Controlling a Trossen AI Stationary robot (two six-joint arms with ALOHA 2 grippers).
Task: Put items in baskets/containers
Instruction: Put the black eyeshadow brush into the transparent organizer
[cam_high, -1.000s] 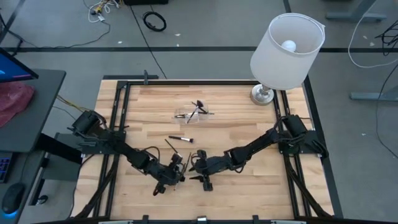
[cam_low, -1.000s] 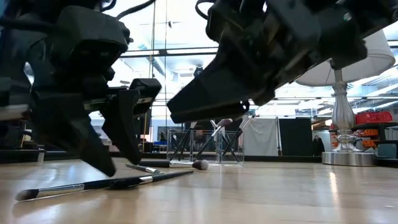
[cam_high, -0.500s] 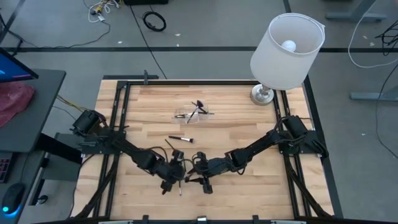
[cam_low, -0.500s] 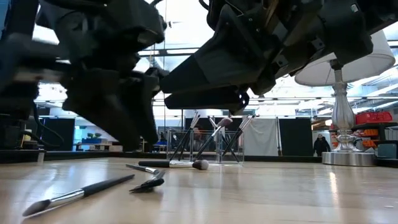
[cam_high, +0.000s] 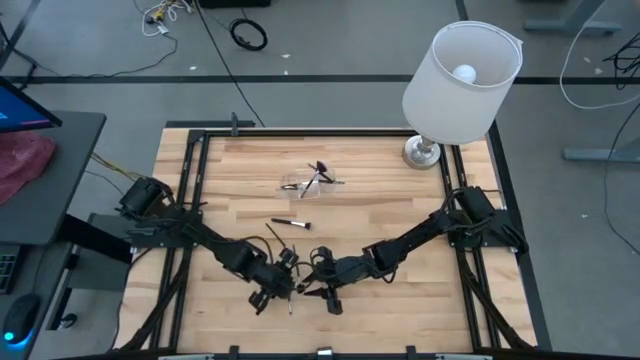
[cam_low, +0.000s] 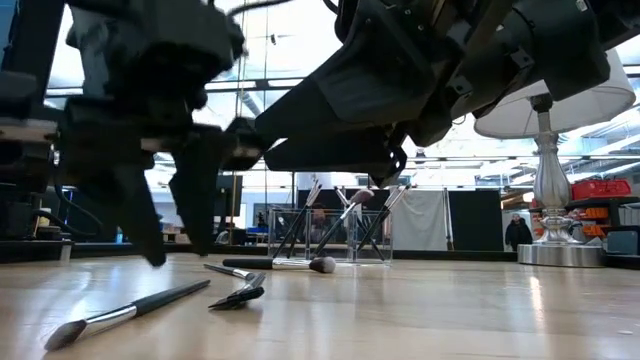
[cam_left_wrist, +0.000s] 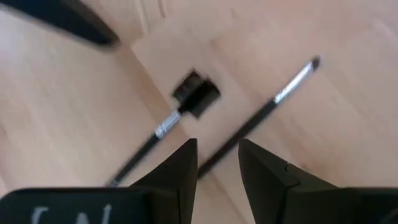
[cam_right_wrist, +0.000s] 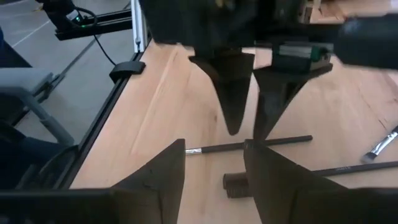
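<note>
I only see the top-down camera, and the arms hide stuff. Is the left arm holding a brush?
Observer: No. Its wrist view shows the left gripper with open, empty fingers, and a thin brush lying on the table just past them.
Operator: And the right gripper?
Observer: The right gripper is open and empty too.
Operator: Anything in the cup?
Observer: In the low view, several brushes lean inside the clear cup.
</note>
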